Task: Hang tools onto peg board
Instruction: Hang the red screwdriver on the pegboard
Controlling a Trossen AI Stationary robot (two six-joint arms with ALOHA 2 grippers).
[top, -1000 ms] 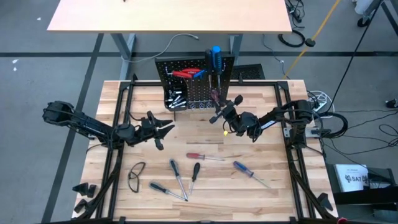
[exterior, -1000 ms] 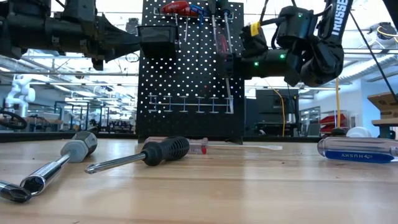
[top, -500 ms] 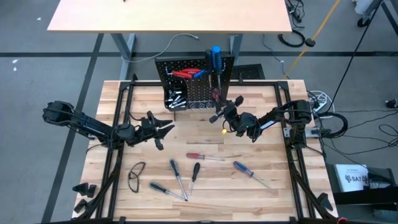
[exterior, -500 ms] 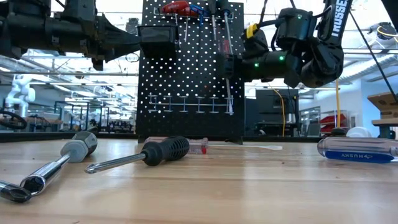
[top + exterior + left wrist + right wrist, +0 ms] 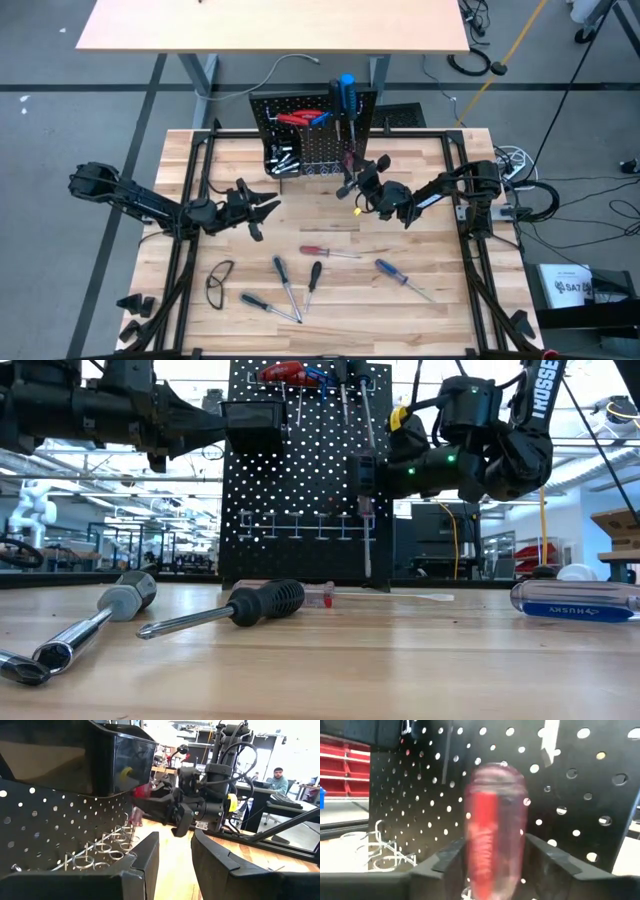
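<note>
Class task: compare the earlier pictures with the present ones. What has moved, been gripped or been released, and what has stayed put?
The right gripper lowered the red screwdriver down the peg board toward the ring holders, and its jaws have widened around the handle. The left gripper, the hung tools and the tools on the table stayed put.

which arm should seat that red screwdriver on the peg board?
Right. Its gripper is already at the peg board with the red screwdriver between its jaws. Left gripper waits farther off.
</note>
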